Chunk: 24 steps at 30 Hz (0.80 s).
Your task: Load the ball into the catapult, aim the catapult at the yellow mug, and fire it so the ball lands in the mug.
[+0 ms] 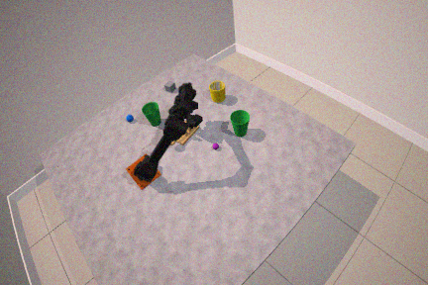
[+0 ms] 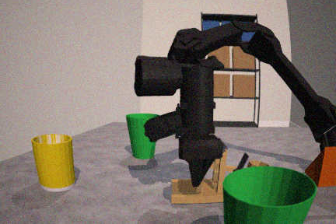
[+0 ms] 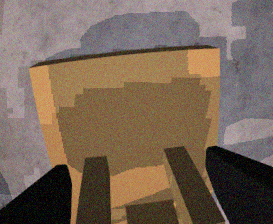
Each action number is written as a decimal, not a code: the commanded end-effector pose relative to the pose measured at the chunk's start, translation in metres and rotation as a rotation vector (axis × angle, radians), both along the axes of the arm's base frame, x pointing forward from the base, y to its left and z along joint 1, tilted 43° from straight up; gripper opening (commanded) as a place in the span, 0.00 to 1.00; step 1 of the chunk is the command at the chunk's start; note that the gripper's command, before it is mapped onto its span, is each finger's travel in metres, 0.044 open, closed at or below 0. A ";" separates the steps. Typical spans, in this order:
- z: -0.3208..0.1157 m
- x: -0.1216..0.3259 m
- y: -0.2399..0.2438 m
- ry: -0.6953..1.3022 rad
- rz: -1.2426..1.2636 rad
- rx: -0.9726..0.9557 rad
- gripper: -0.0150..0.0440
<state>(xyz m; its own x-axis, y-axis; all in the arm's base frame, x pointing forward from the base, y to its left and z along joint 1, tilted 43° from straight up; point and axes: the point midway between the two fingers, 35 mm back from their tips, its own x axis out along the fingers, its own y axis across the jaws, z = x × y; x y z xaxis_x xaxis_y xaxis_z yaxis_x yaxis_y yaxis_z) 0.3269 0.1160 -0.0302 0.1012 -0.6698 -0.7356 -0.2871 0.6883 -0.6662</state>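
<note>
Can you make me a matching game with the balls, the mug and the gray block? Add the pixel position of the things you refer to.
Things:
1. blue ball (image 1: pixel 130 118)
2. purple ball (image 1: pixel 215 146)
3. mug (image 1: pixel 218 92) (image 2: pixel 54 162)
4. gray block (image 1: pixel 169 87)

Clues, in the top view:
A. yellow
B. farthest left of these four
C. nearest the picture's bottom edge of these four
D. shaped like a little cube

Right pairs: 1-B, 2-C, 3-A, 4-D
</note>
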 end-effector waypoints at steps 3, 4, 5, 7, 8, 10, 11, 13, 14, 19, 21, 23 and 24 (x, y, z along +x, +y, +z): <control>0.015 0.000 0.016 -0.001 0.002 0.002 0.97; 0.025 0.000 0.026 -0.001 0.002 0.003 1.00; 0.035 -0.002 0.036 0.000 0.002 0.004 1.00; 0.057 -0.007 0.055 0.001 0.001 0.004 1.00; 0.066 -0.009 0.062 0.002 0.000 0.003 1.00; 0.073 -0.012 0.067 0.002 0.000 0.003 1.00; 0.073 -0.012 0.067 0.002 0.000 0.003 1.00; 0.063 -0.007 0.060 -0.005 0.010 0.004 1.00; 0.063 -0.007 0.060 -0.005 0.010 0.004 1.00; 0.069 -0.012 0.064 -0.003 0.013 0.000 1.00; 0.058 -0.009 0.054 -0.003 0.013 0.000 1.00; 0.042 -0.007 0.039 -0.004 0.013 -0.001 1.00; 0.038 -0.007 0.035 -0.004 0.013 -0.001 1.00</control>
<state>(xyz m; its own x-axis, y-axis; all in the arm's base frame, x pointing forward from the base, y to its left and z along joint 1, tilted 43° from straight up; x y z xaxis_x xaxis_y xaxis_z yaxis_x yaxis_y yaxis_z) 0.3190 0.1681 0.0204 0.1201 -0.6600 -0.7416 -0.2914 0.6907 -0.6618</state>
